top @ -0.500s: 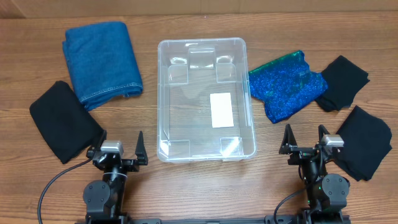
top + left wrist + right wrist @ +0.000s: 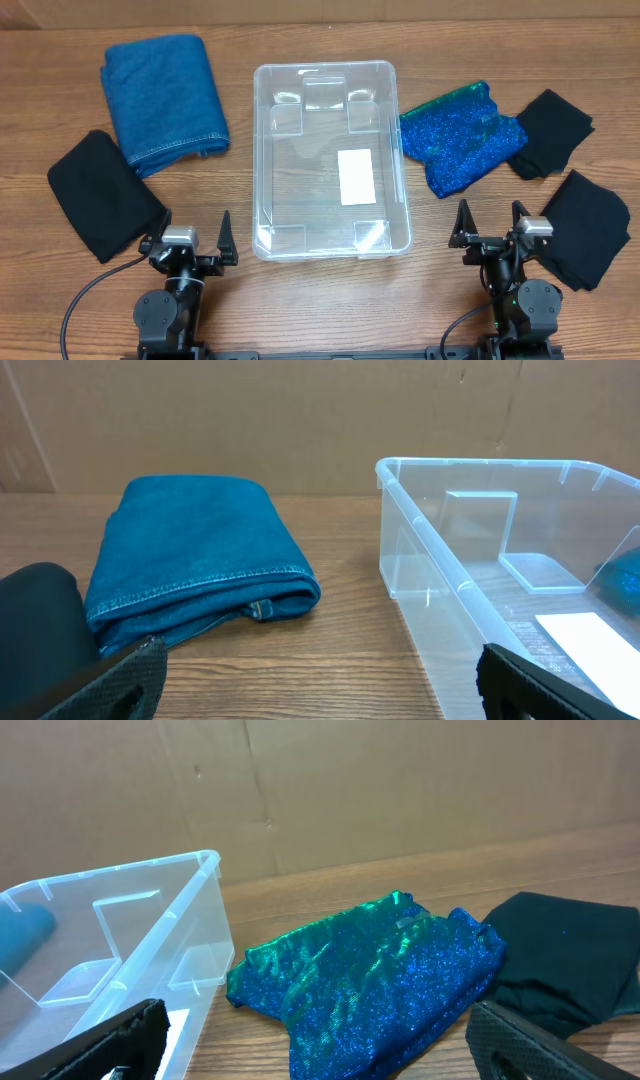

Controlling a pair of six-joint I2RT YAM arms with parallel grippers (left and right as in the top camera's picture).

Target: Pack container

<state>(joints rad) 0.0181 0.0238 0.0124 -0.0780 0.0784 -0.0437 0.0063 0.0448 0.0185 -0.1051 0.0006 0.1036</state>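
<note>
The clear plastic container stands empty at the table's middle, a white label on its bottom; it also shows in the left wrist view and the right wrist view. Folded blue denim lies left of it, also seen in the left wrist view. A sparkly blue-green cloth lies right of it, also seen in the right wrist view. My left gripper is open and empty near the container's front left corner. My right gripper is open and empty at the front right.
A black folded cloth lies at the left front. Two black cloths lie at the right, one farther back and one nearer. A cardboard wall stands behind the table.
</note>
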